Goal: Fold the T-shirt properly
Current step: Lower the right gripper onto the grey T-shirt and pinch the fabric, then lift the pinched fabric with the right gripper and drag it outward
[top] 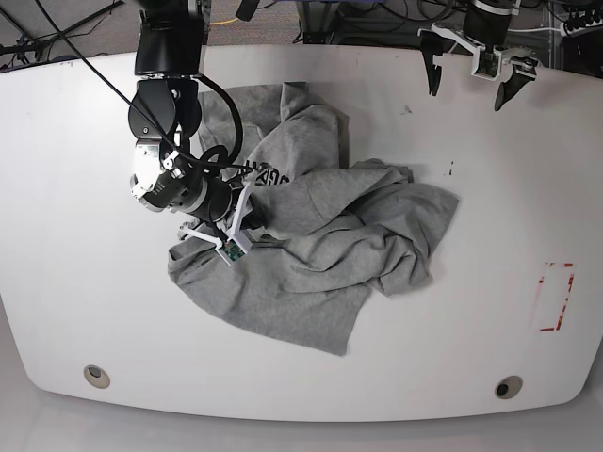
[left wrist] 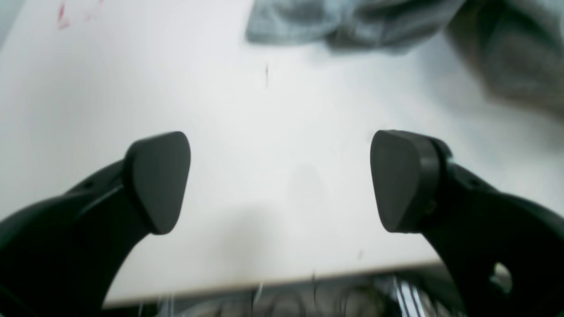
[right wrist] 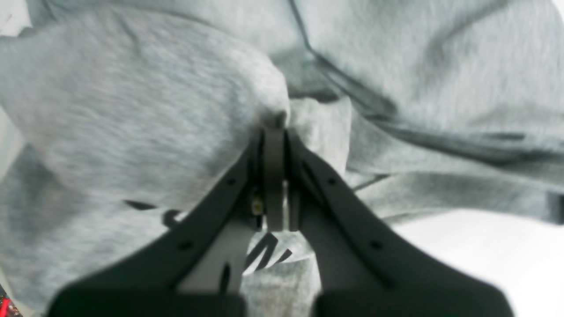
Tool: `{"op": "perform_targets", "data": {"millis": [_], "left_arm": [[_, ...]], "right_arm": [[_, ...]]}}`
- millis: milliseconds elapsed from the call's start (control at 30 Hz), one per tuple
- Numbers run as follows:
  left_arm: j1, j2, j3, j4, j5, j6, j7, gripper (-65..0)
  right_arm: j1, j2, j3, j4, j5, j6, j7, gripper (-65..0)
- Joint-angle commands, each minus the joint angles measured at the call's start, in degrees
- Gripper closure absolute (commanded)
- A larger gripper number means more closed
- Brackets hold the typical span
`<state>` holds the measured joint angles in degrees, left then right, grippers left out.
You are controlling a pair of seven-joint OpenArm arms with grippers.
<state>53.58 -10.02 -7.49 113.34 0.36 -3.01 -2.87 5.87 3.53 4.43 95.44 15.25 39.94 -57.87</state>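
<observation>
The T-shirt (top: 311, 254) is heather-grey soft knit, lying crumpled in a loose heap near the middle of the white surface (top: 75, 311), nowhere flat. Folds overlap across its centre, and 1 broad flap spreads toward the near edge. Part of its black block lettering shows among the creases on the upper layers. A raised pinch of cloth stands up at its left side.

light: bright, even, overhead | shadows: soft on worktop (top: 75, 311) | glare: mild | blur: both wrist views soft | base view: sharp, edges bowed
</observation>
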Motion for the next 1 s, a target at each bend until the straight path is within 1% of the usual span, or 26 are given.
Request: {"op": "perform_targets", "data": {"millis": [0,133,367,467,567,767,867,967], "left_arm": [[-0.3,-0.2,-0.1,1.0,-0.1,0.2,0.6,-61.8],[-1.5,-0.2,-0.2,1.0,-0.1,0.2,2.7,-61.8],[-3.0,-0.2,-0.2,1.0,0.0,0.2,2.7,-61.8],[-3.8,-0.2,-0.2,1.0,0.0,0.2,2.8,-61.8],[-4.5,-0.2,-0.2,1.0,0.0,0.2,2.8,-61.8],[-4.8,-0.2,-0.2,0.9,0.0,0.1,2.8,-61.8],[-5.5,-0.2,0.0,0.2,0.0,0.1,2.8,-61.8],[-5.9,-0.2,0.0,-0.6,0.0,0.1,2.8,-61.8]], "right_arm": [[-0.2,0.6,0.6,4.9,0.6,0.1,-0.6,0.0],[-4.3,0.6,2.7,11.2,0.6,0.1,-1.3,0.0],[-13.2,0.6,3.1,19.9,0.6,0.1,-1.3,0.0],[-16.2,0.6,3.7,20.9,0.6,0.1,-1.3,0.0],[-18.7,0.5,7.8,21.0,0.6,0.1,-1.3,0.0],[-21.7,0.5,18.1,20.8,0.6,0.1,-1.2,0.0],[-22.0,0.6,21.6,20.6,0.6,0.1,-1.3,-0.6],[-23.0,0.6,22.8,20.6,0.6,0.1,-1.3,-0.6]]}}
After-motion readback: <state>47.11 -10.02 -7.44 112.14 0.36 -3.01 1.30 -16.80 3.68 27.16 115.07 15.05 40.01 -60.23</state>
